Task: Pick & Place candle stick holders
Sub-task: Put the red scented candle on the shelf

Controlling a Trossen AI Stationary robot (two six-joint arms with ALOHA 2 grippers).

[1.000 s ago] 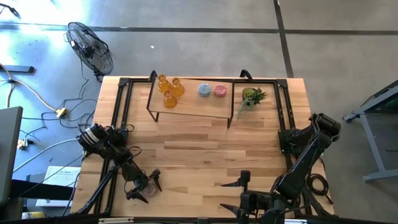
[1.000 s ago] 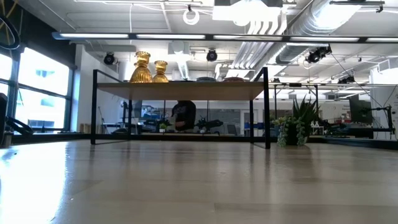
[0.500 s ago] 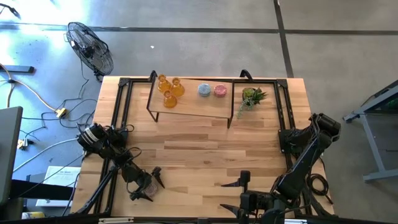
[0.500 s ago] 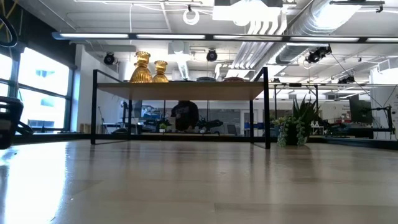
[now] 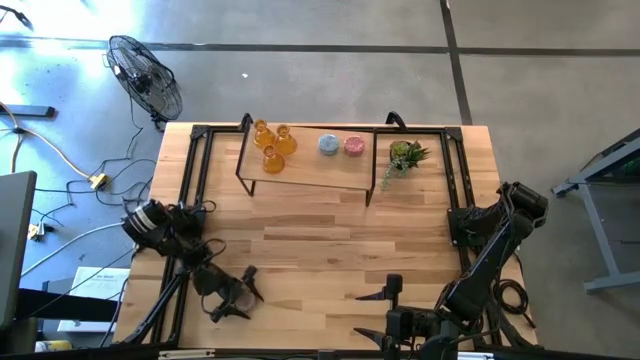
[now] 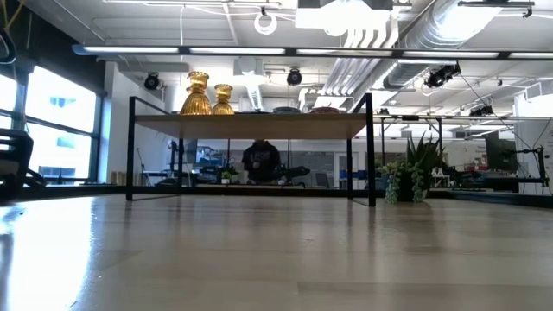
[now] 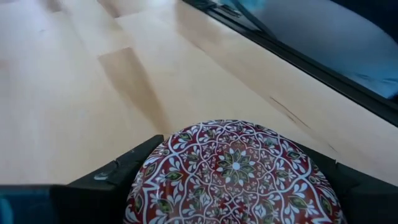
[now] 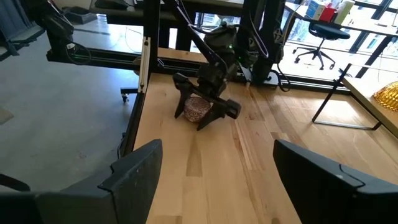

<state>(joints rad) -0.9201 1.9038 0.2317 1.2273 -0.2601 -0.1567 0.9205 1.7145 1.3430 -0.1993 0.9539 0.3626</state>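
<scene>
Five candle stick holders sat on the small black-framed shelf (image 5: 350, 176) at the far side of the table (image 5: 330, 240): three amber bottle-shaped holders (image 5: 270, 146) at its left end, then a blue-grey round holder (image 5: 328, 144) and a pink round holder (image 5: 354, 145) beside it. The potted plant (image 5: 405, 156) stood just right of the shelf.

The sixth, a squat round holder with a red patterned top (image 7: 233, 174), was at the near-left of the table, clamped between the fingers of the left end effector (image 5: 233, 296). The right wrist view showed it between those fingers just at or above the wood; contact with the table was not clear.

Change: over the last second the left end effector had lowered slightly and closed on the holder. Judged as grasp done, transport next, probably toward the shelf. One of six left to place, so the task looked near its end.

The right end effector (image 5: 392, 312) waited at the near edge, right of centre, fingers wide apart, holding nothing. A person (image 6: 261, 161) showed in the room behind the shelf in the low view.
</scene>
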